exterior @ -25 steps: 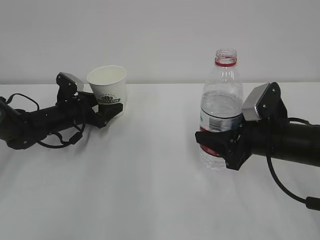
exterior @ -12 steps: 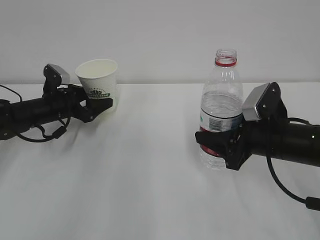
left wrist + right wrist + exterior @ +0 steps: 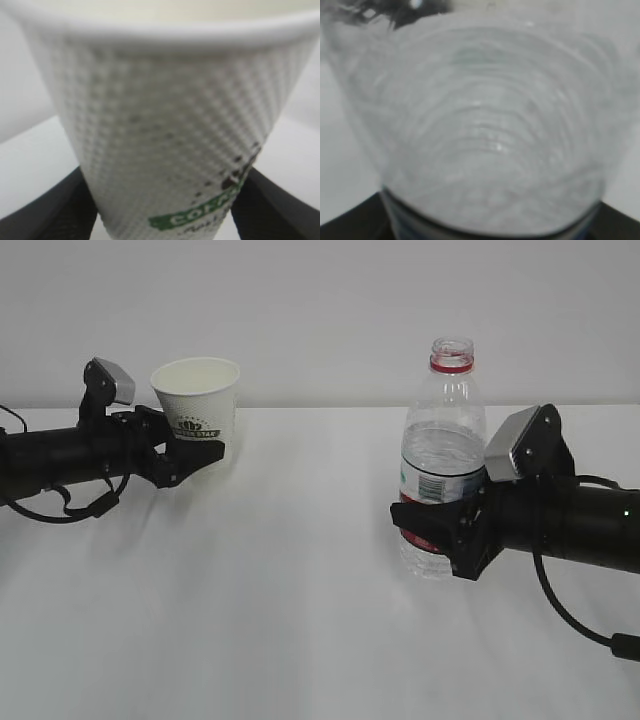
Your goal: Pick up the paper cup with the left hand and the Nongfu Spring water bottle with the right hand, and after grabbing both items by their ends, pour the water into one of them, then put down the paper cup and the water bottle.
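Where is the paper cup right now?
In the exterior view the paper cup sits upright at far left, gripped low between the left end effector jaws, far from the water bottle at right.

The clear plastic bottle (image 3: pixel 485 135) filled nearly the whole right wrist view, blurred by closeness; its ribbed wall showed as faint curved rings, widening toward 12 o'clock; a dark smudge sat at 11 o'clock near the top edge; a thin bluish band crossed the bottle low down, toward 6 o'clock; black gripper fingers (image 3: pixel 350 220) flanked it at 7 and 5 o'clock, pressed against its sides; pale background lay at 9 and 3 o'clock.
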Robot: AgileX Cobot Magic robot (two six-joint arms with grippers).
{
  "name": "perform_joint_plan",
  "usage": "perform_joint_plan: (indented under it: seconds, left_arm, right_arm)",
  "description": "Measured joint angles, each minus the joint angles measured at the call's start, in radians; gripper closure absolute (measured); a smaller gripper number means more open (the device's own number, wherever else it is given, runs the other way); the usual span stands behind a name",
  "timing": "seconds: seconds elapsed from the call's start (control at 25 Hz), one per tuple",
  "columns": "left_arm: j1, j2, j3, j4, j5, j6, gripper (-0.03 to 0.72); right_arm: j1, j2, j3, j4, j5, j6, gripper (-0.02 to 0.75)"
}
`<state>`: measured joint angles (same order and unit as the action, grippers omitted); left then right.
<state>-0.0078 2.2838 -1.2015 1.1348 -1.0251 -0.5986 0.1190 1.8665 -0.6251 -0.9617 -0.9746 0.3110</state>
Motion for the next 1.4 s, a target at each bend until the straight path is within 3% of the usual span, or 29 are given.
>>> perform_joint_plan:
  seconds: [0.68,1.4]
  left_arm:
    - [0.0,-0.244,0.302,0.003,0.003,-0.003,0.125]
    - [0.001,-0.382,0.521,0.014,-0.114,-0.004,0.125]
  right_arm:
    - [0.0,0.0,0.0,0.002,-0.008,0.0,0.288]
    - [0.0,0.0,0.0,0.002,-0.037,0.002,0.288]
